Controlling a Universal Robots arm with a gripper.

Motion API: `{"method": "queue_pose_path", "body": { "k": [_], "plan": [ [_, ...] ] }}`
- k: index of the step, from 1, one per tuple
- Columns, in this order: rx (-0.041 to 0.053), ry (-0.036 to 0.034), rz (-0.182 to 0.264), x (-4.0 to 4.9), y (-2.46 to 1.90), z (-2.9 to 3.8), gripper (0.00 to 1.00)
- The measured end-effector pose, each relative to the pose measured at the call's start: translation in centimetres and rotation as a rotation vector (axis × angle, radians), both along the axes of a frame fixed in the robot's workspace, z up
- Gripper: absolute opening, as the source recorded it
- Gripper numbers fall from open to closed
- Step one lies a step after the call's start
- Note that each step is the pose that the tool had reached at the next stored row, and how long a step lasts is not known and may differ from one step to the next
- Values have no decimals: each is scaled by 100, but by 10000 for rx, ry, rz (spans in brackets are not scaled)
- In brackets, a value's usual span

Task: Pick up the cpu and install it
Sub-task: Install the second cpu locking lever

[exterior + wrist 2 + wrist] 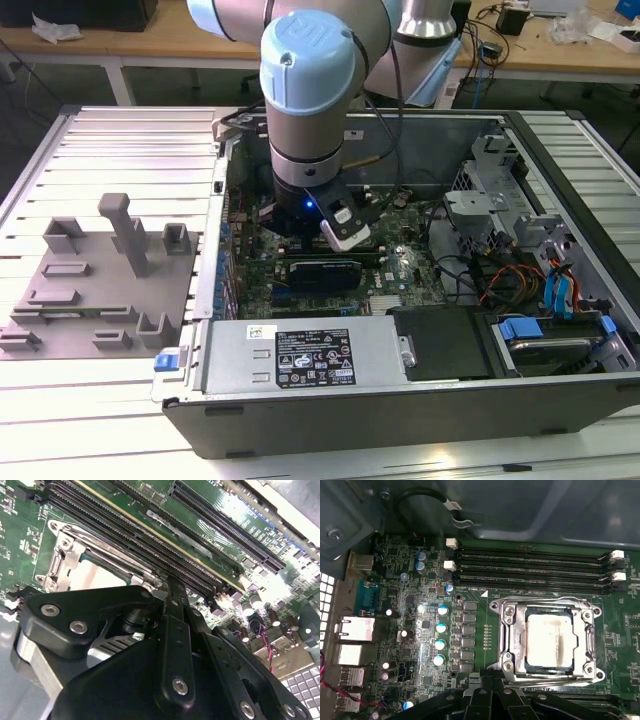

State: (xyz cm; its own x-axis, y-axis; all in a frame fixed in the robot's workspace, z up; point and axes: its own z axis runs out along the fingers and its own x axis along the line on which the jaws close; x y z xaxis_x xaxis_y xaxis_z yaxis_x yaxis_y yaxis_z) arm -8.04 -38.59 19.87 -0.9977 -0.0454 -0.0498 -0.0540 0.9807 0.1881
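Note:
The cpu (552, 640), a pale silver square with a smudged top, lies flat in its socket on the green motherboard, ringed by a silver metal frame (507, 630). It also shows in the second wrist view, the cpu (97, 575) partly hidden behind the black finger linkage. My gripper (172, 586) looks shut with nothing in it, its tips hovering at the socket's edge beside the memory slots (150, 545). In the exterior view the arm's wrist (305, 130) reaches down into the open computer case (400, 400).
A black expansion card (320, 272) lies near the arm. The power supply (300, 355) is at the case front; drive bays and cables (520, 270) fill the exterior view's right. A grey fixture plate (100, 280) sits outside the case on the exterior view's left.

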Motion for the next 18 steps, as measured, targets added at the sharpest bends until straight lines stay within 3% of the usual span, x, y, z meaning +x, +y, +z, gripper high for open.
{"method": "queue_pose_path", "body": {
  "k": [2,3,4,9,12,16,17,18],
  "plan": [
    [115,13,2,-5,-9,-9,11],
    [196,-15,1,3,6,-28,11],
    [206,-14,1,3,9,-27,11],
    [211,-10,2,3,14,-21,11],
    [177,-10,2,3,14,35,11],
    [170,-10,1,3,16,36,11],
    [172,-10,3,3,69,23,11],
    [176,-12,2,1,69,-1,11]
  ]
}}
